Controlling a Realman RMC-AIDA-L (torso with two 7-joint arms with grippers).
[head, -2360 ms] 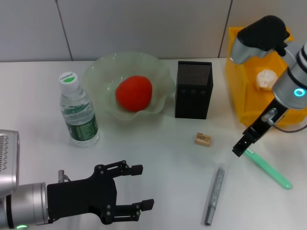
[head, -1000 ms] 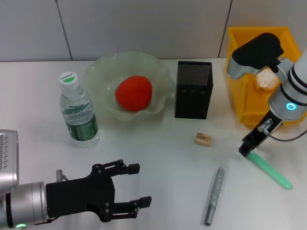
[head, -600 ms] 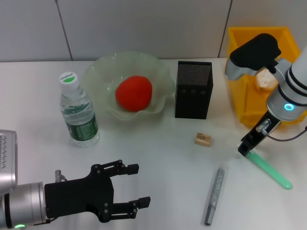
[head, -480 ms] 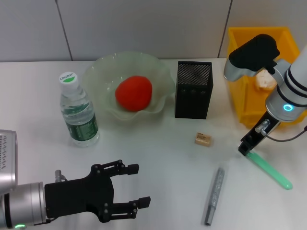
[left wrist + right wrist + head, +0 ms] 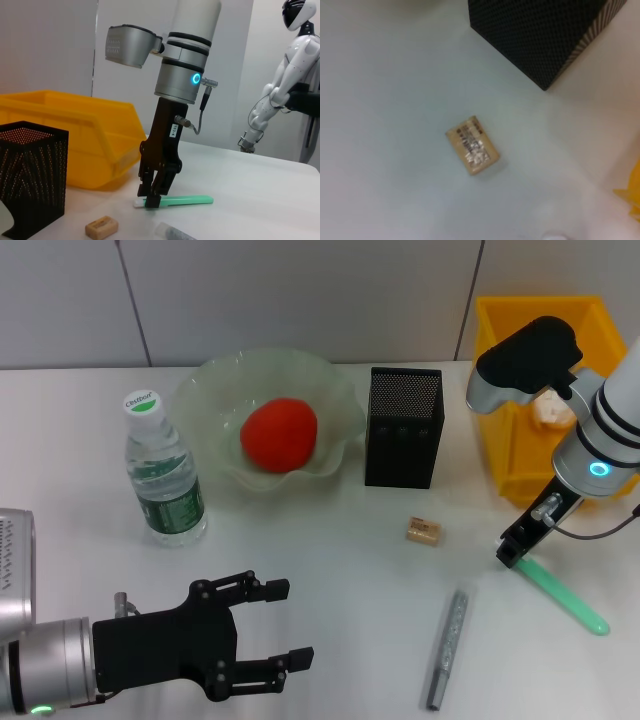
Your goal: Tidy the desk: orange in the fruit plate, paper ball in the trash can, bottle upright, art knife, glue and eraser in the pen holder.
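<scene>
Bin: right of holder, paper ball inside, done.
Plate: left of holder, cradled orange.
Bottle: upright, far left of holder.
Holder: awaited three items.
Left gripper: parked front-left of holder, fingers spread.
Right gripper: front-right of holder, hung vertical, straddled green knife at its end.
Glue: lay before holder.
Eraser: just before holder.

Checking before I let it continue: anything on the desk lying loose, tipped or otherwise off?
Three items lie loose outside the pen holder: the eraser, the grey glue stick lying flat, and the green art knife, whose near end the right tool straddles. The bottle stands upright. No spills.
</scene>
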